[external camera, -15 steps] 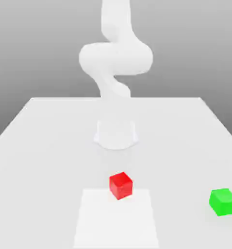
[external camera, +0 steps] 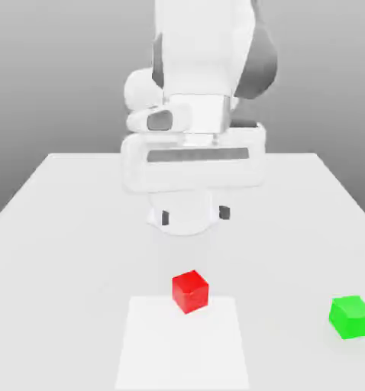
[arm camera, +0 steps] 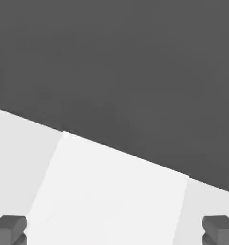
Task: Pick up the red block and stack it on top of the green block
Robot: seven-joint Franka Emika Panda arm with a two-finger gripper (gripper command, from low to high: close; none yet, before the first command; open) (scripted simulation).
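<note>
The table (external camera: pixel 63 229) is the largest item: a flat white surface filling the lower half of the exterior view. Its near edge is cut off by the bottom of the frame, and its near corners fall outside the frame's sides.

The arm (external camera: pixel 201 69) occupies the upper centre of the exterior view. Its upper links run out of the frame at the top. The arm's round base shows below the wide white hand body at frame centre.

A brighter white square patch (external camera: pixel 182 344) lies on the table at lower centre of the exterior view; its near edge is hard to separate from the frame bottom. In the hand view the patch appears as a slanted pale panel against a dark grey background.

The gripper (external camera: pixel 195 214) hangs at the centre of the exterior view, well above the table. Its two dark fingertips (external camera: pixel 166 218) protrude below the hand body, spread wide with nothing between them. In the hand view they sit at the two lower corners, partly cut off.

The red block (external camera: pixel 190 290) rests on the table at lower centre of the exterior view, overlapping the far edge of the patch, below the gripper in the frame and apart from it.

The green block (external camera: pixel 350 316) rests at the lower right of the exterior view, near the frame's right edge, well apart from the red block.
</note>
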